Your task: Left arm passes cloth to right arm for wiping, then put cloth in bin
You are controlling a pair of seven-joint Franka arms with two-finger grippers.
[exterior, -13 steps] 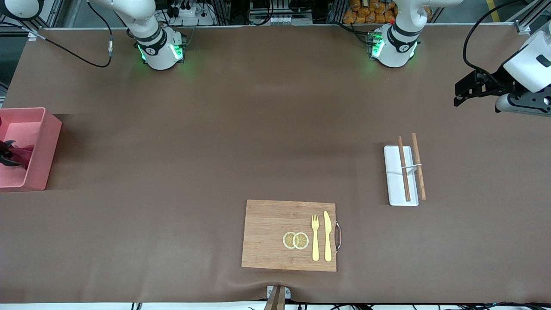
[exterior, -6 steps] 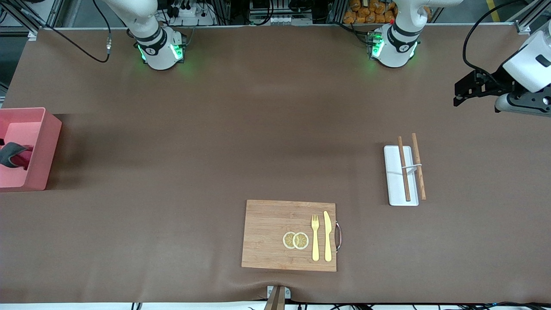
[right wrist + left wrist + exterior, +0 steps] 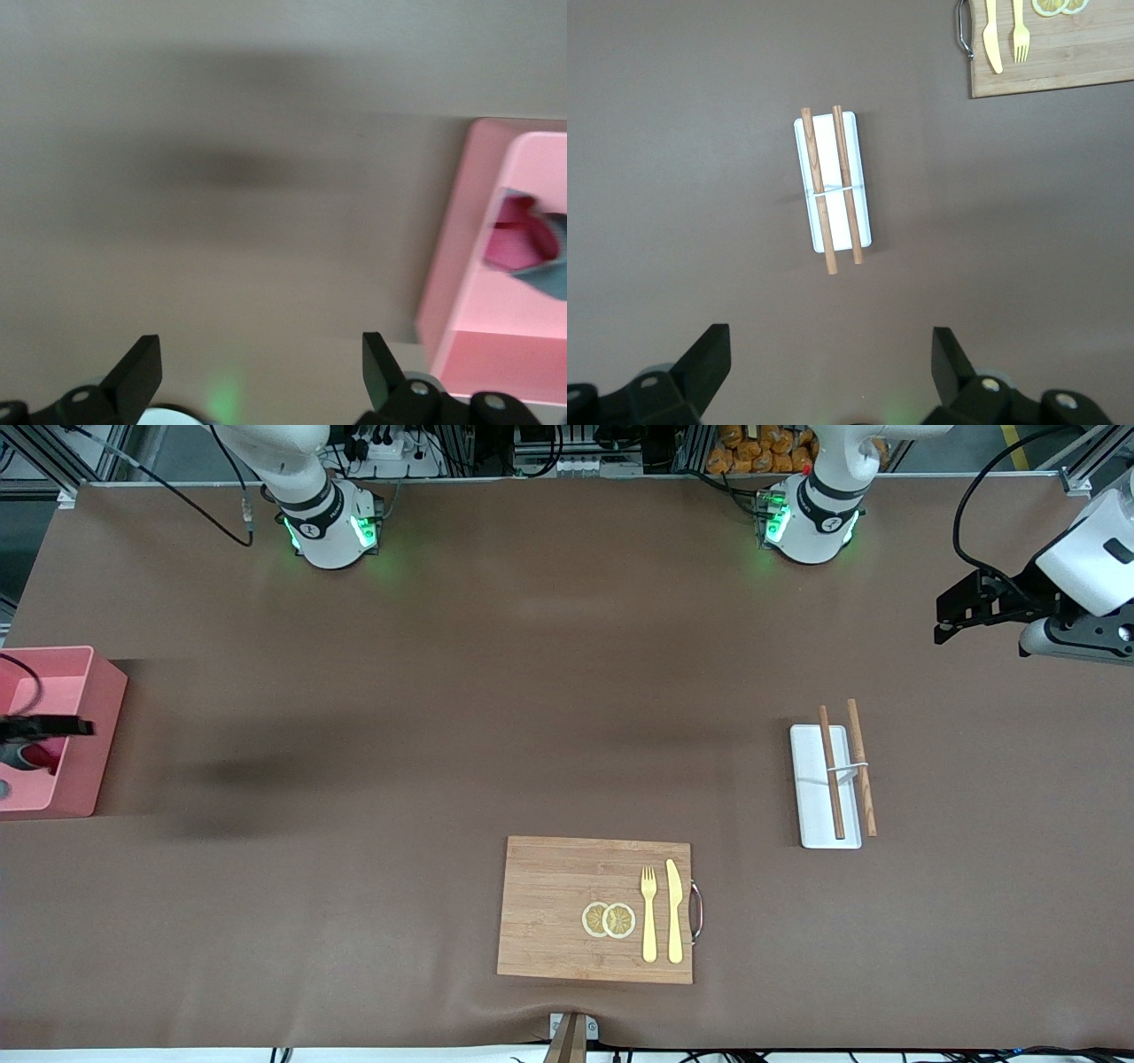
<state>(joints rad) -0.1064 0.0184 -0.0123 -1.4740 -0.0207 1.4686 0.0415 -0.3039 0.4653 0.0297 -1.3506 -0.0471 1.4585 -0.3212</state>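
Observation:
The cloth (image 3: 34,756), dark grey and crimson-pink, lies crumpled inside the salmon-pink bin (image 3: 89,717) at the right arm's end of the table. It also shows in the right wrist view (image 3: 524,250), lying in the bin (image 3: 456,266). My right gripper (image 3: 53,727) hangs over the bin's wall. In its wrist view (image 3: 261,372) it is open and empty. My left gripper (image 3: 952,615) waits in the air over the left arm's end of the table. In its wrist view (image 3: 831,363) it is open and empty.
A white tray (image 3: 811,797) carrying two wooden chopsticks (image 3: 831,772) lies toward the left arm's end; it also shows in the left wrist view (image 3: 864,221). A wooden cutting board (image 3: 549,912) with lemon slices, a fork and a knife lies near the front edge.
The right gripper held the cloth in the bin one second ago. It has let go; the cloth now lies in the bin and the gripper has shifted toward the table's middle. The left arm has not moved.

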